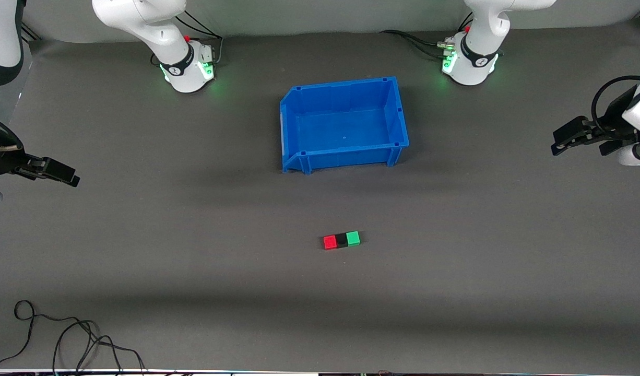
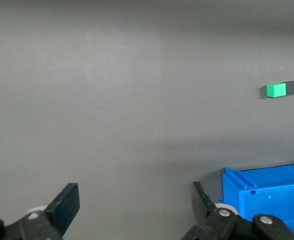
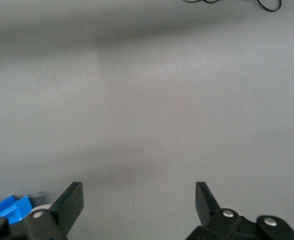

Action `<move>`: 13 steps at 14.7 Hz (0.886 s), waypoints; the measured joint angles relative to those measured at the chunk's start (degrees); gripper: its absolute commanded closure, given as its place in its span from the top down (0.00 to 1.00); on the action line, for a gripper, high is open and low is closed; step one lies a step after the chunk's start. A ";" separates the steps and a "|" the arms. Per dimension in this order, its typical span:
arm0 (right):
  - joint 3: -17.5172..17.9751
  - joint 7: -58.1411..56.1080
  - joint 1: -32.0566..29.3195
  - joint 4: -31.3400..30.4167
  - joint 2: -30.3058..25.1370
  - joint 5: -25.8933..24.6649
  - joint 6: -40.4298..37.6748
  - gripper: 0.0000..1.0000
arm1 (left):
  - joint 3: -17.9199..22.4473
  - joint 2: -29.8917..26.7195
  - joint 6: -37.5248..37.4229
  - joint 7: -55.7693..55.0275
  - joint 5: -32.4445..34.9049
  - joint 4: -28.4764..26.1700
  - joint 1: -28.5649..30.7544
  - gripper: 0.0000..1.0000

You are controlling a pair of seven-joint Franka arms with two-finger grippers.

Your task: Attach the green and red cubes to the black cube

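— Cubes first: where do you see them?
— Red cube (image 1: pixel 329 242), black cube (image 1: pixel 341 240) and green cube (image 1: pixel 353 238) touch in a row, nearer the camera than your blue bin (image 1: pixel 398 112).
— And your claws?
— Left gripper (image 2: pixel 134 206) and right gripper (image 3: pixel 137 202) both gape wide, empty, over bare table at its ends, well apart from the bin.

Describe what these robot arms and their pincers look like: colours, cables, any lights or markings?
Both arms are glossy white with black joint bands, standing on round bases lit green, with black cables plugged in beside them. The right arm's base carries a small red button. The left gripper and right gripper are matte black, each with two flat, wedge-shaped fingers held by silver screws.
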 measured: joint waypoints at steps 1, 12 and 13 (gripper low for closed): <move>0.04 0.00 -0.16 -0.16 -0.14 -0.03 0.05 0.99 | -0.64 0.00 0.00 0.00 0.03 0.02 0.62 1.00; 9.34 -0.14 -9.84 -6.04 -6.43 -0.08 2.09 0.99 | -1.06 0.00 -0.21 0.80 0.90 0.01 1.35 1.00; 9.47 -0.14 -9.84 -6.21 -6.40 -0.08 2.03 0.99 | -1.07 0.00 -0.23 0.89 0.91 0.01 1.36 1.00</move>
